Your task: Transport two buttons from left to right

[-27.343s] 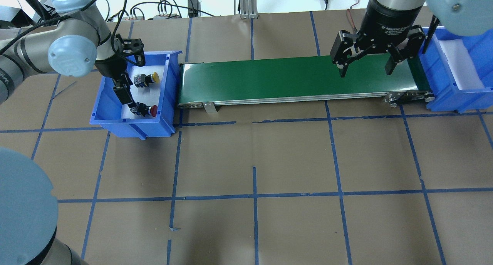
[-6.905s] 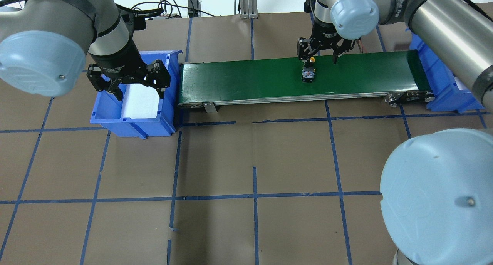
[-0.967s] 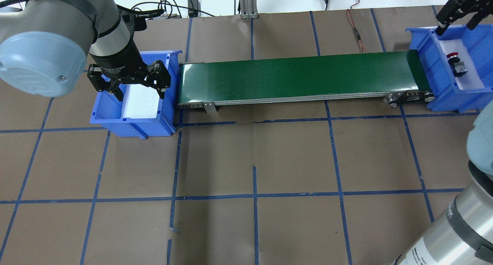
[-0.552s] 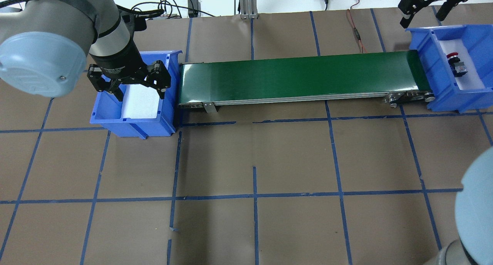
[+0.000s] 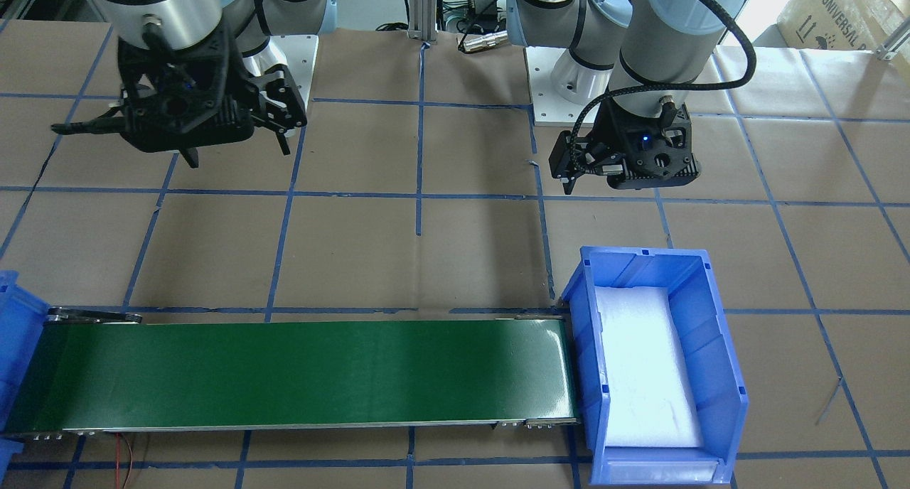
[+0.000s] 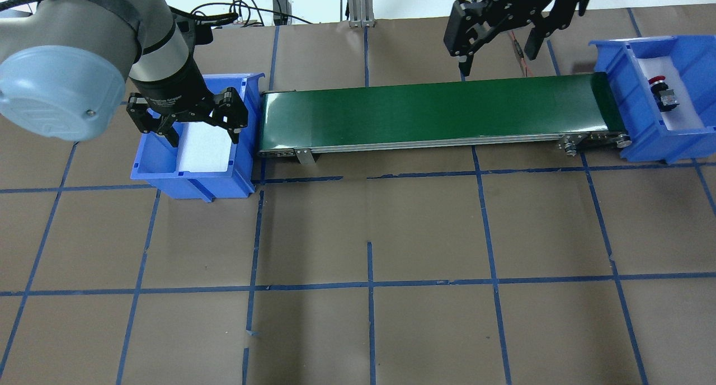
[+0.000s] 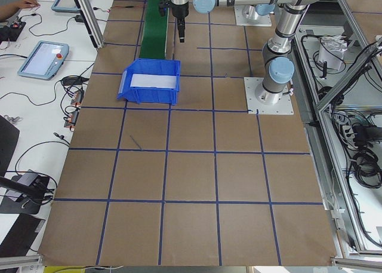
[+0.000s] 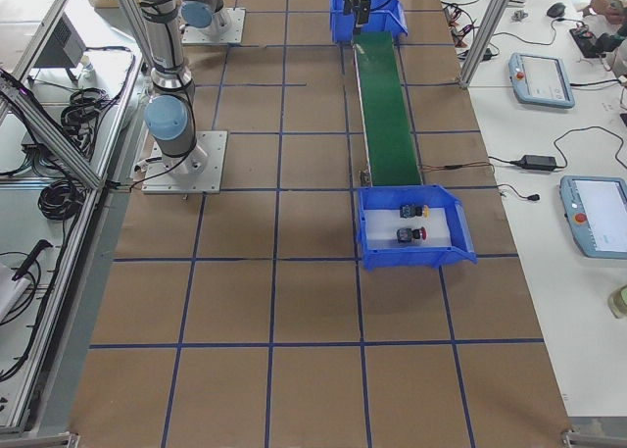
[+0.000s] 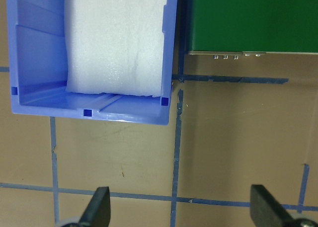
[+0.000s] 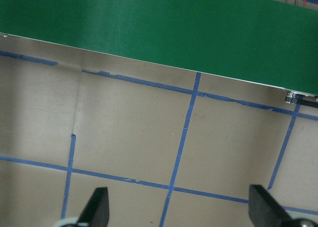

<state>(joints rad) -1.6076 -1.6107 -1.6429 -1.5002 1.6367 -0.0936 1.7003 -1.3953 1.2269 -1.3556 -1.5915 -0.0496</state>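
Observation:
The red button (image 6: 659, 83) lies on white foam in the right blue bin (image 6: 682, 136). The exterior right view shows it (image 8: 409, 235) beside the yellow button (image 8: 409, 211) in that bin (image 8: 460, 252). In the overhead view the yellow one is hidden. My right gripper (image 6: 496, 60) is open and empty, above the table in front of the green conveyor (image 6: 425, 113). Its wrist view shows open fingers (image 10: 98, 204) over bare table. My left gripper (image 6: 204, 136) is open and empty, above the table by the left blue bin (image 6: 190, 181), which holds only foam.
The conveyor (image 5: 284, 375) runs between the two bins. The left wrist view shows the left bin's end wall (image 9: 89, 113) and the conveyor's end (image 9: 248, 18). Cables lie beyond the table's far edge. Brown paper with blue tape lines covers the table.
My right gripper has moved left, from above the right bin to above the table in front of the conveyor. The left arm has risen, and the buttons have gone from the left bin to the right bin.

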